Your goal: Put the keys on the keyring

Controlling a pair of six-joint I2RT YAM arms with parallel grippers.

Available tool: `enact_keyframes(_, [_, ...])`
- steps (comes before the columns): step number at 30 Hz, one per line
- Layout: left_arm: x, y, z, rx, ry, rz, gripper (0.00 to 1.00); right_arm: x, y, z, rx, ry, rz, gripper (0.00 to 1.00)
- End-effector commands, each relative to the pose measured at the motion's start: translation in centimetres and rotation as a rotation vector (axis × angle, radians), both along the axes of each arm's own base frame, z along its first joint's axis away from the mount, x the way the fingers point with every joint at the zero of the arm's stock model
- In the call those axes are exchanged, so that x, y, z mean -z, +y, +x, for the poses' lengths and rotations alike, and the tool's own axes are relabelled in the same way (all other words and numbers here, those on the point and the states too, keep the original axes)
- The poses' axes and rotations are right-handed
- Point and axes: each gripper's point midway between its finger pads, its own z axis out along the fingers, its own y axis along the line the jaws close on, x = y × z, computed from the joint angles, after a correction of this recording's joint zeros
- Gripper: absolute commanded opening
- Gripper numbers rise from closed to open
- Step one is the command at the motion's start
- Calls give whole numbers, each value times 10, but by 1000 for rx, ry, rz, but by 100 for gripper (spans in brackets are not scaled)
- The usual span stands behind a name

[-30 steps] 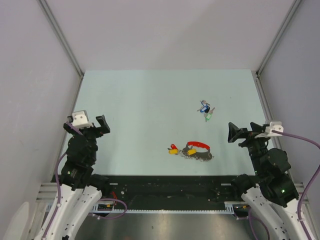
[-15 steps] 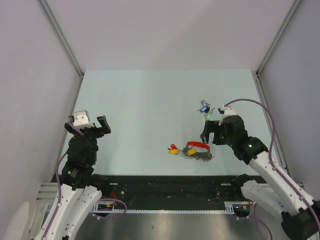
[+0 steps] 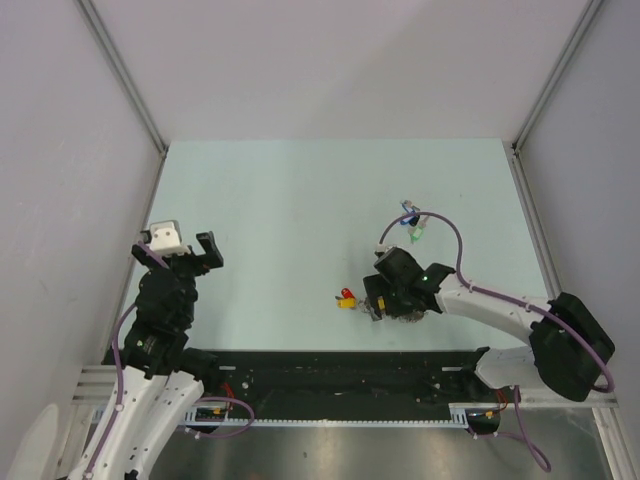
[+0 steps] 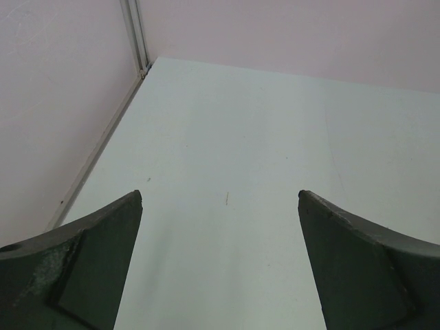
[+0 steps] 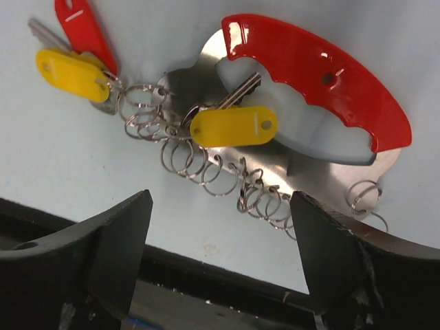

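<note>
The keyring lies on the table near its front edge. In the right wrist view it shows a curved red loop (image 5: 323, 75), a chain of silvery rings (image 5: 206, 168), two yellow tags (image 5: 234, 127) and a red tag (image 5: 82, 27). My right gripper (image 5: 221, 199) is open and empty, low over the ring chain. In the top view it (image 3: 388, 297) covers most of the bunch; only the red and yellow tags (image 3: 346, 298) stick out at its left. The two keys, blue head (image 3: 407, 210) and green head (image 3: 416, 235), lie apart beyond it. My left gripper (image 4: 220, 196) is open and empty at the left (image 3: 190, 250).
The black front edge of the table (image 5: 206, 275) runs just below the ring chain. Side walls and rails (image 3: 150, 130) bound the pale table (image 3: 280, 220). The left wrist view shows only bare table and the left wall rail (image 4: 134, 34).
My right arm has swung from the right side leftward and down onto the keyring, now covering it. The left arm has barely moved. Keys and keyring have not moved.
</note>
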Motion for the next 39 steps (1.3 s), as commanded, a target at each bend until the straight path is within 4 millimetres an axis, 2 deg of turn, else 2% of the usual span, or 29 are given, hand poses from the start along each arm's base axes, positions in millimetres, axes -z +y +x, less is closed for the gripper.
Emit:
enact_keyframes(1, [-18, -1, -1, 9, -41, -16, 100, 6, 15, 16, 31, -55, 19, 85])
enact_keyframes(6, [-20, -2, -2, 21, -51, -23, 100, 15, 41, 14, -39, -44, 65, 79])
enact_keyframes(8, [-20, -3, -2, 25, -51, -23, 100, 13, 53, 21, -69, -66, 94, 79])
enact_keyframes(9, [-21, -3, -3, 27, -55, -25, 100, 18, 57, 23, -80, -59, 87, 79])
enact_keyframes(11, [-21, -4, -3, 29, -56, -26, 100, 13, 75, 35, -120, -82, 113, 79])
enact_keyframes(12, [-22, -4, -3, 30, -58, -28, 100, 21, 80, 37, -138, -69, 101, 79])
enact_keyframes(14, [-22, -4, -2, 32, -57, -26, 100, 9, 100, 58, -186, -135, 129, 79])
enact_keyframes(16, [-21, -4, -2, 32, -53, -25, 100, 8, 108, 75, -202, -170, 116, 80])
enact_keyframes(17, [-20, -5, -2, 33, -53, -23, 100, -4, 117, 89, -220, -210, 126, 82])
enact_keyframes(20, [-18, -6, 0, 41, -46, -17, 100, -28, 119, 110, -206, -262, 174, 84])
enact_keyframes(22, [-18, -11, 1, 67, -46, -9, 100, -45, 115, 118, -176, -292, 202, 84])
enact_keyframes(24, [-17, -15, 5, 89, -40, -3, 100, -61, 101, 124, -138, -313, 212, 84])
enact_keyframes(26, [-14, -24, 8, 130, -29, -3, 100, -67, 84, 124, -105, -303, 200, 82])
enact_keyframes(27, [-10, -29, 12, 153, -8, -7, 100, -62, 75, 119, -94, -284, 188, 81])
enact_keyframes(30, [-6, -55, 20, 272, 37, -46, 100, -65, 50, 112, -36, -259, 218, 78])
enact_keyframes(31, [0, -70, 20, 343, 72, -63, 100, -55, 41, 103, -14, -231, 239, 78])
enact_keyframes(32, [0, -78, 21, 380, 90, -74, 100, -55, 36, 100, 4, -231, 258, 77])
enact_keyframes(33, [13, -89, 26, 415, 151, -104, 100, -69, 23, 104, 46, -270, 300, 77])
enact_keyframes(34, [20, -98, 26, 446, 182, -116, 100, -58, 18, 95, 67, -250, 334, 76])
enact_keyframes(35, [25, -118, 22, 522, 209, -123, 100, -60, 13, 95, 83, -265, 357, 76])
enact_keyframes(37, [43, -142, 23, 575, 281, -120, 100, -76, 1, 99, 121, -340, 413, 75])
enact_keyframes(38, [48, -161, 18, 618, 296, -105, 100, -70, -5, 93, 132, -344, 415, 75])
enact_keyframes(39, [54, -172, 16, 632, 317, -111, 100, -72, -9, 93, 140, -362, 422, 75])
